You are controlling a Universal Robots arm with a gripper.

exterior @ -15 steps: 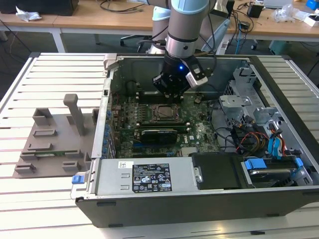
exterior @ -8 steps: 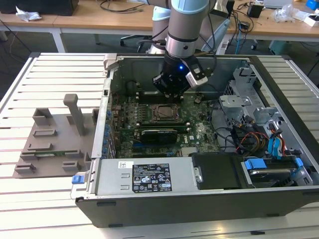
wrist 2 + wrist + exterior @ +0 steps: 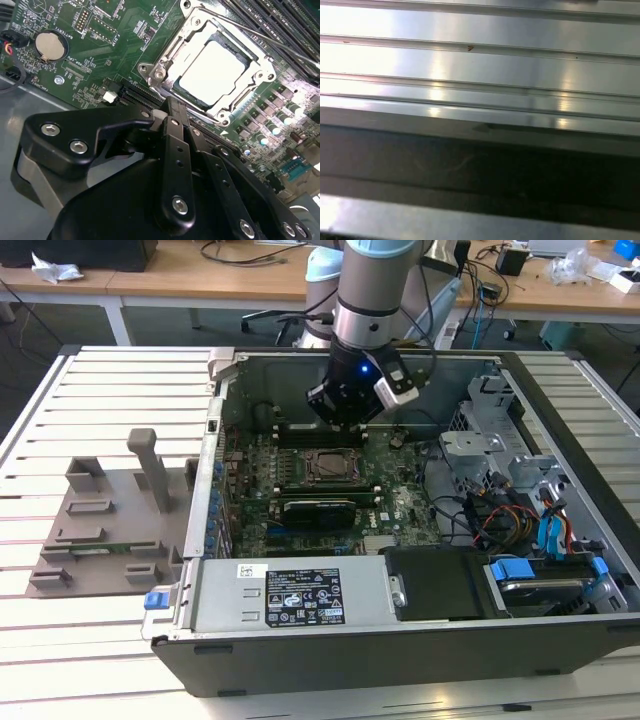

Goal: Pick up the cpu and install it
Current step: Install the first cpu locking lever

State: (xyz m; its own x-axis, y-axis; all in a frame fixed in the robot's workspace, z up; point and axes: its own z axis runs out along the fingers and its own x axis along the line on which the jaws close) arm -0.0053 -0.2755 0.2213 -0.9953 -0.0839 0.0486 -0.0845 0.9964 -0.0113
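CPU (image 3: 214, 71) sits already inside the socket frame (image 3: 165, 55) on the green motherboard (image 3: 100, 30); I see its bright metal top in the upper right of the second wrist view. In the exterior view the socket (image 3: 327, 466) is at the centre of the open computer case (image 3: 560, 640), and my gripper (image 3: 345, 412) hangs just above it, holding nothing. From the second wrist view its black fingers (image 3: 172, 127) seem to be together, with no gap that I can find. The grey plastic tray (image 3: 100, 530) lies on the slatted table (image 3: 100, 390), at the left of the exterior view, well apart from the arm.
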